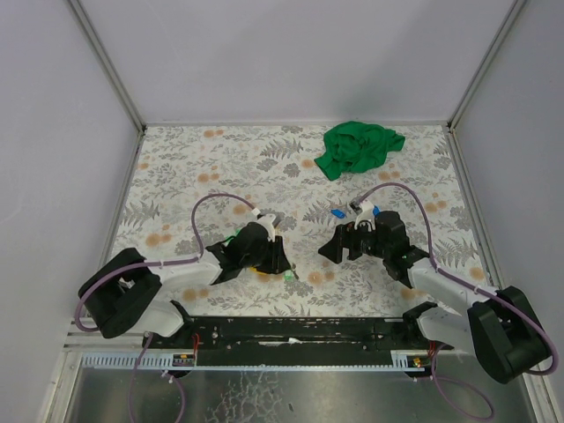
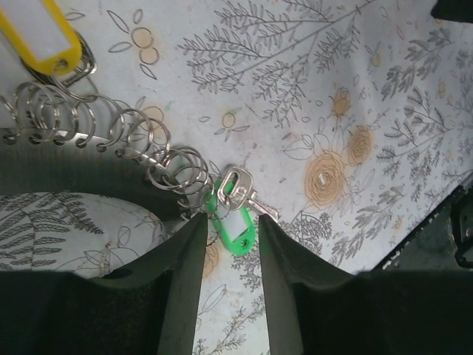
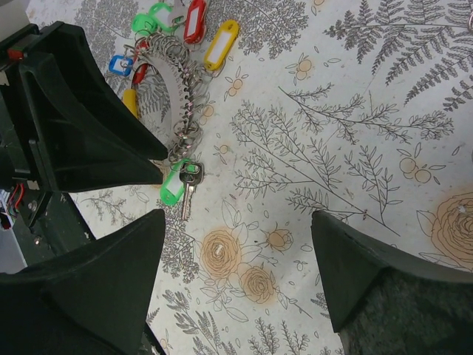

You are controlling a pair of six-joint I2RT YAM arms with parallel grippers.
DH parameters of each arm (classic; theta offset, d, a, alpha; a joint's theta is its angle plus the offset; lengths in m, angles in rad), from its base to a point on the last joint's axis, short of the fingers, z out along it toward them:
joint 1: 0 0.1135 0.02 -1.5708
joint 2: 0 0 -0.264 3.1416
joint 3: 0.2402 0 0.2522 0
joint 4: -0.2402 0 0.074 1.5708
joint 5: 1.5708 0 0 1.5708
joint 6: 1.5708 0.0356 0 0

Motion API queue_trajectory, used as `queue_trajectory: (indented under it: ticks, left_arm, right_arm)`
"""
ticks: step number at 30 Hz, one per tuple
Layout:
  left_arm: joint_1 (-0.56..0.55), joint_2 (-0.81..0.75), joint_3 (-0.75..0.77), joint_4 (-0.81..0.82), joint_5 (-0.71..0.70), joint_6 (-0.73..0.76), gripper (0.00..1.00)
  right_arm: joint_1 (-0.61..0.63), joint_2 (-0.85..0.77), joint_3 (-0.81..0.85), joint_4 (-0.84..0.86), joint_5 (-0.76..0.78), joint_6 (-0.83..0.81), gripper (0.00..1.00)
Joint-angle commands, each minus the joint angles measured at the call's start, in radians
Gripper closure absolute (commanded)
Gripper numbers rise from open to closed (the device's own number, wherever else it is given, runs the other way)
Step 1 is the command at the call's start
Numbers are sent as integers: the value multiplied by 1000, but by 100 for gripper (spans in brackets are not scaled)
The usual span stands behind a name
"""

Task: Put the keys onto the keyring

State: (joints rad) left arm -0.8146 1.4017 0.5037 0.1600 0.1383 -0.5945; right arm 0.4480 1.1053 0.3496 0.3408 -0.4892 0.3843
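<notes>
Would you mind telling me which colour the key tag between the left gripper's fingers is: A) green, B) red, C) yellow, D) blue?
A: in the left wrist view a green tag, with a silver key beside it, lies between the fingers of the left gripper.

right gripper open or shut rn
Open. The right gripper has its fingers wide apart with nothing held between them; the green-tagged key lies beyond the tips.
</notes>
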Motion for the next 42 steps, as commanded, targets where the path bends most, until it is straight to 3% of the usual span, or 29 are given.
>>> queue_trajectory:
  ticks: [1,8,13,28,42]
  left_arm:
    - [-22,-26,-22,4,44,12,67]
    - [-49,-46,4,-66,47,43,69]
    - [-70,-71,89,-202,-86,92,69]
    - [-213,164,318,-453,-456,131,76]
    - [-274,272,397,-540,-611,116,75]
  right_arm:
    - [20,9,51,17,8,-25,14]
    - [30,18,57,8,22,-34,15]
    - [33,5,59,-8,49,-39,15]
    - [34,-3,58,-22,75,-42,17]
    - [37,-2,62,-27,78,-43,18]
